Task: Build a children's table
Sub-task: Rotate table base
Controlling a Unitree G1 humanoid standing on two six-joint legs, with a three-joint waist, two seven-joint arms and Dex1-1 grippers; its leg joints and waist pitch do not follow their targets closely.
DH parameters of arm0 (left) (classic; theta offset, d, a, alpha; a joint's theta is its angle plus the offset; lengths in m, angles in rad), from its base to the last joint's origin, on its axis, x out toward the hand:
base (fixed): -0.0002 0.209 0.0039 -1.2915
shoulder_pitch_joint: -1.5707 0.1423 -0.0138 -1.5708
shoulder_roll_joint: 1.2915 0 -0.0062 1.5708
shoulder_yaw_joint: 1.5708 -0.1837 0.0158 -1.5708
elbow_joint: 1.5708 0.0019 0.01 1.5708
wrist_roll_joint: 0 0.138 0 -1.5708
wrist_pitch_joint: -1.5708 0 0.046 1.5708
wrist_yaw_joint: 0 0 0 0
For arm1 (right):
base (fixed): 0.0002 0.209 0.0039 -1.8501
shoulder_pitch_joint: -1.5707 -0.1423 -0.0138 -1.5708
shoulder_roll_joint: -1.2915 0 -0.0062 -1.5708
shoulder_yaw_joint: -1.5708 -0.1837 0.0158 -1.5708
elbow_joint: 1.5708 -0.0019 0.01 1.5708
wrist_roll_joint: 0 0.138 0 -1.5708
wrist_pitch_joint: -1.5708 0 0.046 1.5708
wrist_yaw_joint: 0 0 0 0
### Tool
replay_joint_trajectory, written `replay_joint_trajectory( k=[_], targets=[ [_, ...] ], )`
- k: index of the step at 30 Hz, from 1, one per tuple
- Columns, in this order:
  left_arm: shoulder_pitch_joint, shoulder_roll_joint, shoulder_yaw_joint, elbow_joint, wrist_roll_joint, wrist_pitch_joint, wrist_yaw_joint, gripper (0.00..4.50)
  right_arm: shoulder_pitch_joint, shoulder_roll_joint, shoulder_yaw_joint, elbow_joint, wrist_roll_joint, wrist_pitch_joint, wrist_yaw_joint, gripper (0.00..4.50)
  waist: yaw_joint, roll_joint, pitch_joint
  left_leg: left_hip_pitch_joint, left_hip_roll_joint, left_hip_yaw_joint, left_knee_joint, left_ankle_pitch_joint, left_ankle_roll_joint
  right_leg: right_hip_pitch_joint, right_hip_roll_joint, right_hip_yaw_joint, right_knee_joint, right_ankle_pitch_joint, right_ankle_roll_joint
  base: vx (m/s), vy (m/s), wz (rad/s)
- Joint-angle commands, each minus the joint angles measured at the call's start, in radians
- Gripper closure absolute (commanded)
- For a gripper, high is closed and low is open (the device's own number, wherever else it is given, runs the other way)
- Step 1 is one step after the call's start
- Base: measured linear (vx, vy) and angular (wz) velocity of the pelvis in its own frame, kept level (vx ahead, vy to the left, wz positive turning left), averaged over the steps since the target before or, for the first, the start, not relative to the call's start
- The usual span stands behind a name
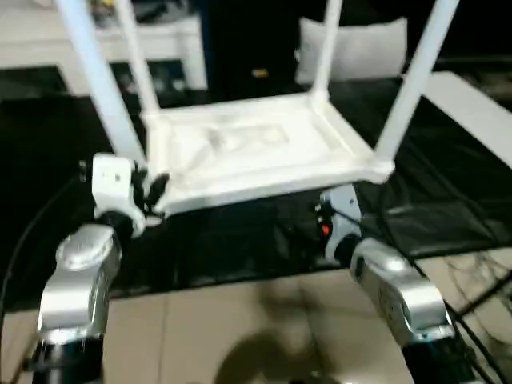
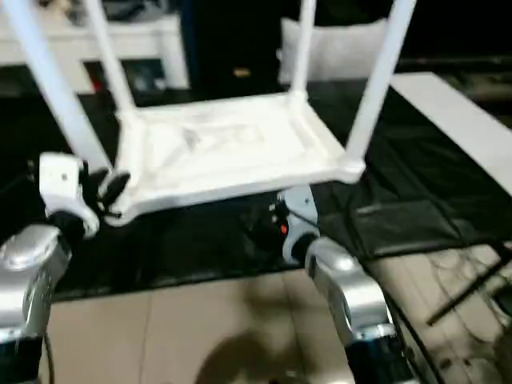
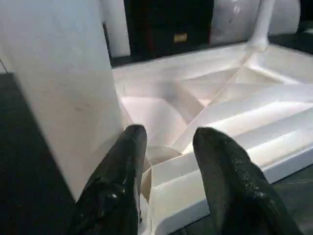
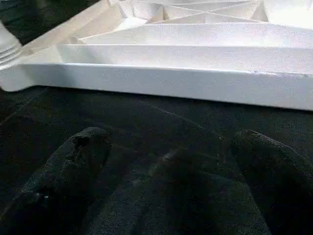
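Jaws first: the left gripper (image 3: 166,147) is clamped over the near rim of the table top (image 1: 256,148) at its corner, one black finger inside by the round socket and the other outside; the right gripper (image 4: 171,147) stands released, fingers spread wide over dark cloth with nothing between them, just short of the top's near edge.

Largest in the head views is the black cloth (image 1: 448,200) across the middle of the frame, with tan floor (image 1: 240,320) along the bottom. On the cloth, centre frame, the table top lies upside down, ribbed underside up. Four legs rise from its corners and run off the top edge; the near-left leg (image 1: 100,80) leans toward the upper left, the near-right leg (image 1: 412,88) toward the upper right. A pillow (image 1: 352,48) sits behind, upper centre, and a white cabinet (image 1: 120,40) at upper left.

Risk, as I judge it: with one corner pinched and the other gripper free, any lift or turn would load that single corner, so the table could swing, slip from the fingers, or lever a loosely seated leg out of its socket.
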Motion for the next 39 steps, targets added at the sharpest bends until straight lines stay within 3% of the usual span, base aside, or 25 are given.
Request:
replay_joint_trajectory(
  k=[1, 2, 4, 8, 11, 12, 14, 15, 16, 17, 19, 21, 22, 27, 32, 36, 38, 39],
  targets=[
    [-0.02, 0.017, 0.029, 0.044, 0.005, -0.001, 0.026, 2.32, -0.003, -0.006, -0.003, -0.007, -0.004, -0.006, 0.003, 0.0, -0.008, 0.004, -0.062, -0.002, 0.026, -0.005, -0.093, -0.363, 0.018, 0.037, -0.062, 0.055, -0.115, -0.514, -0.067, 0.0, 0.0, 0.0],
    [-0.023, 0.019, 0.031, 0.049, 0.004, -0.003, 0.028, 2.32, -0.004, -0.006, -0.003, -0.006, -0.005, -0.006, 0.003, 0.0, -0.011, 0.004, -0.063, -0.006, 0.025, -0.005, -0.093, -0.353, 0.022, 0.039, -0.064, 0.057, -0.116, -0.505, -0.07, 0.0, 0.0, 0.0],
    [-0.025, 0.024, 0.028, 0.052, 0.004, -0.007, 0.029, 2.32, -0.006, -0.007, -0.005, -0.006, -0.006, -0.001, 0.004, 0.0, -0.015, 0.004, -0.068, -0.024, 0.032, -0.007, -0.099, -0.281, 0.042, 0.049, -0.066, 0.061, -0.107, -0.41, -0.09, 0.0, 0.0, 0.0],
    [-0.002, -0.001, 0.022, 0.005, -0.035, 0.013, 0.015, 2.32, -0.004, -0.011, 0.002, -0.016, -0.005, 0.001, 0.019, 0.0, -0.011, 0.005, -0.078, -0.03, 0.037, 0.0, -0.092, -0.145, 0.072, 0.053, -0.067, 0.069, -0.088, -0.237, -0.156, 0.0, 0.0, 0.0],
    [0.073, -0.031, -0.015, -0.089, -0.125, 0.035, -0.086, 2.32, 0.011, -0.012, 0.004, -0.048, 0.015, -0.001, 0.044, 0.0, -0.001, 0.001, -0.094, -0.039, 0.04, 0.003, -0.08, 0.019, 0.114, 0.063, -0.073, 0.074, -0.062, -0.062, -0.206, 0.0, 0.0, 0.0],
    [0.094, -0.035, -0.025, -0.112, -0.144, 0.041, -0.108, 2.32, 0.016, -0.012, 0.004, -0.056, 0.022, 0.001, 0.051, 0.0, 0.003, 0.001, -0.091, -0.04, 0.043, 0.006, -0.08, 0.066, 0.14, 0.057, -0.069, 0.073, -0.058, -0.009, -0.222, 0.0, 0.0, 0.0],
    [0.161, -0.03, -0.063, -0.177, -0.196, 0.041, -0.176, 2.29, 0.034, -0.013, -0.004, -0.084, 0.053, 0.014, 0.073, 0.0, 0.007, 0.0, -0.089, -0.038, 0.046, 0.01, -0.081, 0.066, 0.172, 0.055, -0.067, 0.073, -0.058, -0.015, -0.228, 0.0, 0.0, 0.0],
    [0.193, -0.018, -0.072, -0.203, -0.223, 0.036, -0.215, 2.13, 0.048, -0.022, 0.001, -0.104, 0.073, 0.014, 0.104, 0.0, 0.012, -0.003, -0.085, -0.032, 0.046, 0.016, -0.083, 0.025, 0.174, 0.05, -0.064, 0.072, -0.068, -0.075, -0.218, 0.0, 0.0, 0.0],
    [0.228, 0.001, -0.08, -0.225, -0.237, 0.008, -0.257, 2.13, 0.066, -0.033, 0.005, -0.125, 0.091, 0.01, 0.136, 0.0, 0.019, -0.002, -0.079, -0.03, 0.047, 0.019, -0.088, -0.033, 0.163, 0.05, -0.067, 0.073, -0.077, -0.154, -0.202, 0.0, 0.0, 0.0],
    [0.24, 0.008, -0.079, -0.231, -0.242, -0.002, -0.27, 1.97, 0.073, -0.037, 0.005, -0.132, 0.097, 0.006, 0.147, 0.0, 0.022, -0.008, -0.075, -0.03, 0.048, 0.021, -0.091, -0.069, 0.152, 0.05, -0.067, 0.073, -0.083, -0.202, -0.19, 0.0, 0.0, 0.0],
    [0.256, 0.02, -0.069, -0.235, -0.248, -0.017, -0.286, 1.84, 0.086, -0.046, 0.007, -0.141, 0.103, -0.005, 0.168, 0.0, 0.023, -0.003, -0.065, -0.018, 0.048, 0.025, -0.1, -0.189, 0.096, 0.039, -0.061, 0.072, -0.1, -0.357, -0.142, 0.0, 0.0, 0.0],
    [0.265, 0.04, -0.045, -0.231, -0.251, -0.025, -0.308, 1.59, 0.092, -0.056, 0.007, -0.144, 0.098, -0.017, 0.184, 0.0, 0.024, -0.005, -0.063, -0.01, 0.046, 0.03, -0.102, -0.234, 0.063, 0.034, -0.061, 0.071, -0.11, -0.425, -0.111, 0.0, 0.0, 0.0],
    [0.27, 0.051, -0.028, -0.231, -0.263, -0.012, -0.319, 1.5, 0.097, -0.063, 0.01, -0.15, 0.101, -0.019, 0.202, 0.0, 0.023, -0.005, -0.063, -0.012, 0.047, 0.03, -0.105, -0.249, 0.049, 0.036, -0.06, 0.069, -0.112, -0.451, -0.093, 0.0, 0.0, 0.0],
    [0.266, 0.128, 0.034, -0.172, -0.238, -0.011, -0.294, 1.01, 0.102, -0.084, 0.016, -0.157, 0.093, -0.019, 0.214, 0.0, 0.016, 0.0, -0.061, -0.009, 0.04, 0.027, -0.105, -0.293, 0.031, 0.033, -0.06, 0.066, -0.121, -0.519, -0.043, 0.0, 0.0, 0.0],
    [0.214, 0.135, 0.095, -0.116, -0.184, -0.039, -0.166, 0.81, 0.088, -0.08, 0.007, -0.143, 0.069, -0.026, 0.186, 0.0, 0.009, 0.0, -0.063, -0.002, 0.037, 0.027, -0.104, -0.306, 0.029, 0.03, -0.056, 0.063, -0.126, -0.53, -0.029, 0.0, 0.0, 0.0],
    [0.167, 0.121, 0.102, -0.096, -0.185, -0.045, -0.13, 0.6, 0.076, -0.068, 0.005, -0.129, 0.049, -0.033, 0.153, 0.0, 0.016, 0.0, -0.071, -0.004, 0.045, 0.027, -0.107, -0.259, 0.037, 0.033, -0.057, 0.073, -0.11, -0.418, -0.075, 0.0, 0.0, 0.0],
    [0.117, 0.113, 0.102, -0.046, -0.174, -0.063, -0.088, 0.51, 0.063, -0.055, -0.001, -0.107, 0.024, -0.039, 0.104, 0.0, 0.017, 0.0, -0.076, -0.008, 0.042, 0.03, -0.105, -0.209, 0.036, 0.036, -0.056, 0.079, -0.099, -0.342, -0.105, 0.0, 0.0, 0.0],
    [0.1, 0.111, 0.101, -0.026, -0.185, -0.066, -0.094, 0.26, 0.058, -0.05, -0.003, -0.101, 0.017, -0.043, 0.091, 0.0, 0.018, 0.001, -0.078, -0.008, 0.042, 0.029, -0.105, -0.197, 0.035, 0.038, -0.056, 0.08, -0.095, -0.324, -0.114, 0.0, 0.0, 0.0]
  ],
)
